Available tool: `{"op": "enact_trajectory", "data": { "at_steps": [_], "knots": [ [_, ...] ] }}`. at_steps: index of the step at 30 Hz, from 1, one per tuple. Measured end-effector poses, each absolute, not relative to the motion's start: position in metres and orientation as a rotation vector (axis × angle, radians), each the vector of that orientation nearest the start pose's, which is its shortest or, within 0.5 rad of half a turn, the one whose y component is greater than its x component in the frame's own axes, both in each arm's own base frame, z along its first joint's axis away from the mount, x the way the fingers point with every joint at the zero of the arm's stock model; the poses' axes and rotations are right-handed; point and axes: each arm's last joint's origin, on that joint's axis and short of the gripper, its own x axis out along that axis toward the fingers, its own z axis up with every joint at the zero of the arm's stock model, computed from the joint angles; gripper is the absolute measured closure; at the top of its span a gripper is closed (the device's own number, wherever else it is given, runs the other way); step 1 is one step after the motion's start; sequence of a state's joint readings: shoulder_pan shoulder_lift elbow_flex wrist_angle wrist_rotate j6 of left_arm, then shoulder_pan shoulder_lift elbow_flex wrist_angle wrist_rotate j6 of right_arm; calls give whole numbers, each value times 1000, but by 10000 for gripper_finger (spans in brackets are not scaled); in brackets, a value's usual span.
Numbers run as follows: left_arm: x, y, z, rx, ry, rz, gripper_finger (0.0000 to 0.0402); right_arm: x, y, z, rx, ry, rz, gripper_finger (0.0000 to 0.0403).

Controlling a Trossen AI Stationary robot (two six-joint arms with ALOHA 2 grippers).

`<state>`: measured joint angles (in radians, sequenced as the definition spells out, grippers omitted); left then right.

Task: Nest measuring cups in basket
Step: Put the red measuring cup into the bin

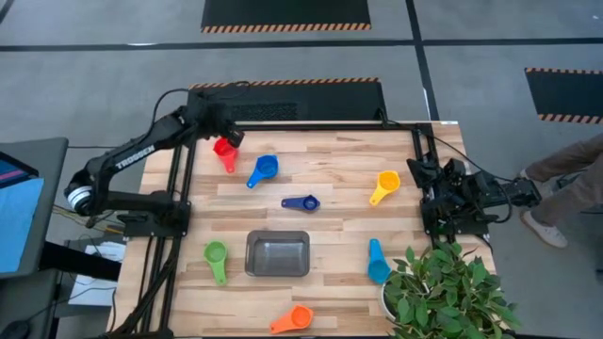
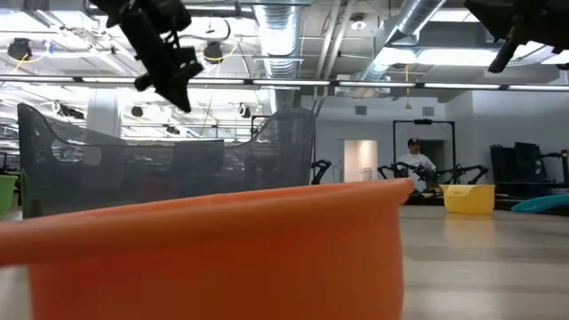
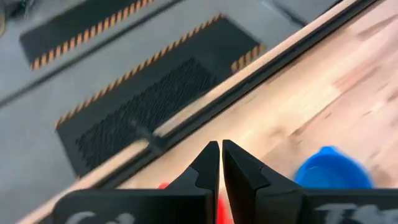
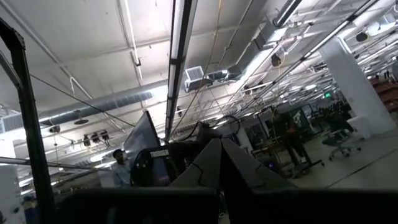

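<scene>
Measuring cups (image 1: 301, 202), all seven, are seen scattered on the counter (image 1: 339, 174) around the unfilled basket (image 1: 277, 254); the closed left gripper (image 1: 229, 138) is poised over the red cup (image 1: 224, 151), the right gripper (image 1: 419, 174) parked, seemingly closed.

seven scattered measuring cups (image 1: 301, 202) around basket (image 1: 277, 254)

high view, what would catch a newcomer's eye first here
The bright measuring cups scattered over the wooden table stand out first, circling an empty grey basket near the middle: red and blue at the far left, yellow on the right, orange at the near edge. Next is the left hand, shut and poised over the red cup, and a leafy plant at the near right corner.
</scene>
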<state>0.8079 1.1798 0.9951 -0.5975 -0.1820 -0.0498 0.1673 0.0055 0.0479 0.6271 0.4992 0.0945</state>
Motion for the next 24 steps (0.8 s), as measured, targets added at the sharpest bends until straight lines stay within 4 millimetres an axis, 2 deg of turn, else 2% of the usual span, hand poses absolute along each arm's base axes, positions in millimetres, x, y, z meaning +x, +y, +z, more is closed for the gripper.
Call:
{"op": "enact_trajectory", "data": {
  "at_steps": [4, 13, 24],
  "knots": [
    [161, 187, 280, -329, 832, 972, 391, 73, -2, 233, 291, -649, -296, 365],
    [177, 205, 244, -337, 1004, 907, 391, 73, -2, 233, 344, -655, -278, 376],
    [189, 218, 205, -408, 1138, 887, 391, 74, -1, 231, 322, -630, -254, 370]
  ]
}}
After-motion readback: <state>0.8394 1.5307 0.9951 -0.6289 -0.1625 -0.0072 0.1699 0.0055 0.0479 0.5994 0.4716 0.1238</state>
